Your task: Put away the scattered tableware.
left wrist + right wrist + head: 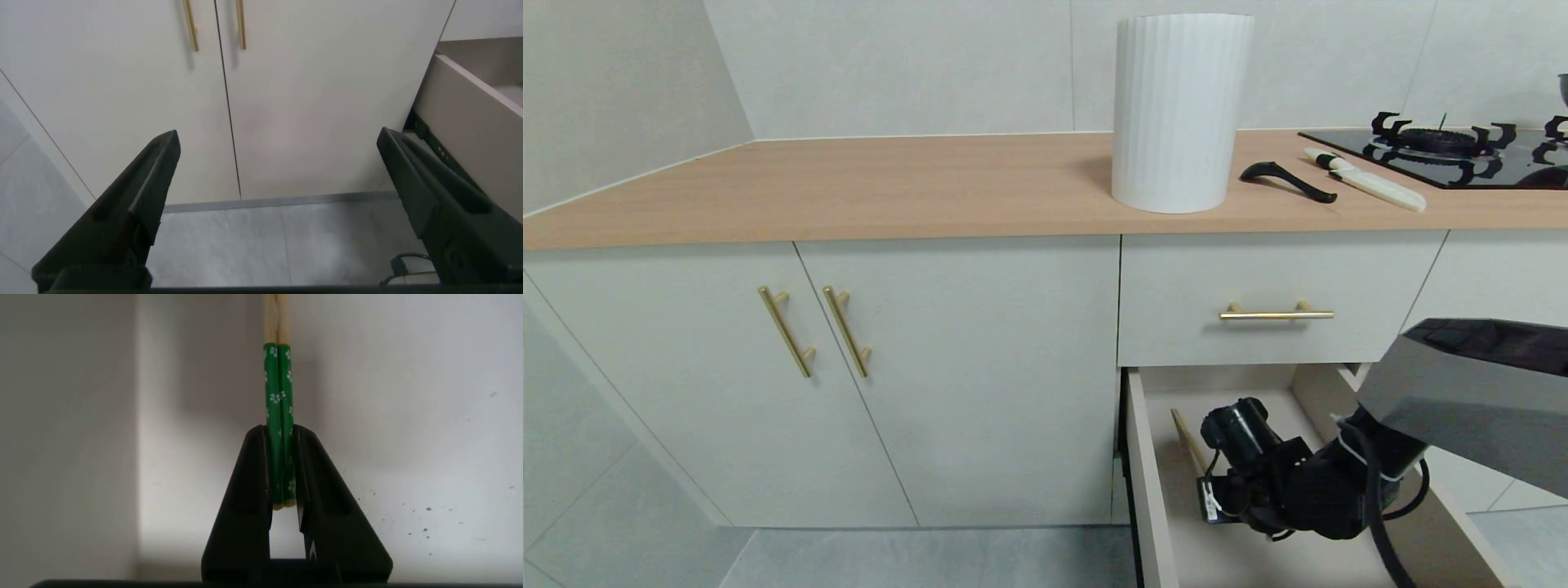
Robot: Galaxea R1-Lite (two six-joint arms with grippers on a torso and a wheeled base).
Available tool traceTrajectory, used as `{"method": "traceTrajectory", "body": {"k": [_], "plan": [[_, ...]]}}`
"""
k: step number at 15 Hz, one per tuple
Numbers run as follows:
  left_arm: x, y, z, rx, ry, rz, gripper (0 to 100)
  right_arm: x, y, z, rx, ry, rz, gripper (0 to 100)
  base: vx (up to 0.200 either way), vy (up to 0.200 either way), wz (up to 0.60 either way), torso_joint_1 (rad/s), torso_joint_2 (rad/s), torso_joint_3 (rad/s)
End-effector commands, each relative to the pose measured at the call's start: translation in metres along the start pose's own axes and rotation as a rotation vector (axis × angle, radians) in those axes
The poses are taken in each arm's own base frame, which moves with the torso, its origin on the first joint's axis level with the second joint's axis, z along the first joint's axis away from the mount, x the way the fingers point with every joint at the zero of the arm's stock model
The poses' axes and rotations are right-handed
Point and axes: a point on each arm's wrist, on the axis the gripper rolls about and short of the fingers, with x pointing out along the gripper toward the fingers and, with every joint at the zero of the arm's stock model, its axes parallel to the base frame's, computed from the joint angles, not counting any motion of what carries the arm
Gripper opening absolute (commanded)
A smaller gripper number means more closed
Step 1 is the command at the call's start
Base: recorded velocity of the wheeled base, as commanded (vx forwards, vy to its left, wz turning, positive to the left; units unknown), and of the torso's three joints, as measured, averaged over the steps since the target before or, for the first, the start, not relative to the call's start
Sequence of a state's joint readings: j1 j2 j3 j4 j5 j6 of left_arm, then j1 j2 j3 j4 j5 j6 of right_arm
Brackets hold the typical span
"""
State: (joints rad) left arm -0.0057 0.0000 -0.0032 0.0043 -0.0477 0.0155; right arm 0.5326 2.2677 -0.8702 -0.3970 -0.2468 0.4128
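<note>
Wooden chopsticks [278, 400] with green flowered ends, pinched together in the right gripper [282, 433], near the left wall of the open drawer [1147, 457]. White knife [1364, 181] and black utensil [1286, 180] lie flat by the front edge of the counter [890, 188].

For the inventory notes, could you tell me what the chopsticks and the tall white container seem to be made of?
Chopsticks, clamped in the right end effector: probably bamboo or wood, judging by pale bare shafts; the gripped ends carry a green coating with small white prints. Container: matte white, vertically ribbed; ceramic or plastic, cannot tell which.
</note>
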Motion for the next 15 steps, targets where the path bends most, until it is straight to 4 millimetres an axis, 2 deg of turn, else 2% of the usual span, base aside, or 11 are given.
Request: {"method": "traceTrajectory", "body": {"k": [1,13,14,15], "plan": [[0.0001,0.0000,0.0000,0.000,0.002,0.000,100,0.0108,-0.0002,-0.0085,-0.010,0.034,-0.014,0,0.000,0.000,0.00,0.000,0.00,0.000],[0.0001,0.0000,0.0000,0.000,0.002,0.000,100,0.0133,-0.0010,-0.0108,-0.013,0.037,-0.032,0,0.000,0.000,0.00,0.000,0.00,0.000],[0.0001,0.0000,0.0000,0.000,0.002,0.000,100,0.0133,-0.0010,-0.0108,-0.013,0.037,-0.032,100,0.000,0.000,0.00,0.000,0.00,0.000],[0.0001,0.0000,0.0000,0.000,0.002,0.000,100,0.0133,-0.0010,-0.0108,-0.013,0.037,-0.032,100,0.000,0.000,0.00,0.000,0.00,0.000]]}}
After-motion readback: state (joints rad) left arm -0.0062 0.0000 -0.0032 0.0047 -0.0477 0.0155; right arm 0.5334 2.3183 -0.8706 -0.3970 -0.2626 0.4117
